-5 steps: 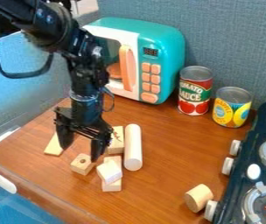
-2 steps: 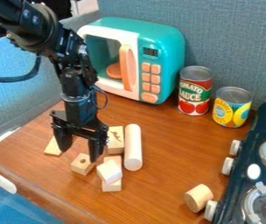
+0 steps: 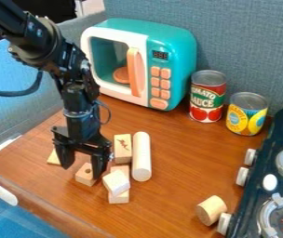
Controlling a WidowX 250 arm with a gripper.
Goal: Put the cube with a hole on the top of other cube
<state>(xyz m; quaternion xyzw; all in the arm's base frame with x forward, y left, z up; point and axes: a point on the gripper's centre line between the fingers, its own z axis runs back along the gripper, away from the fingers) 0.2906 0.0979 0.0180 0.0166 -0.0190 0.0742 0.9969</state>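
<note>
The open claw (image 3: 81, 172) is sinking toward the holed cube (image 3: 84, 176), which is sitting on the table (image 3: 175, 195) near a paler cube (image 3: 115, 182); the claw is probably lining up for a grasp, with stacking still waiting.

Bright, soft light surrounds me, leaving small highlights on my glossy arm (image 3: 37, 41) and faint shadows on the counter (image 3: 175, 158).

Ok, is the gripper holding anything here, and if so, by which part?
Nothing is held: the gripper hangs with open jaws by the cube with the hole.
</note>
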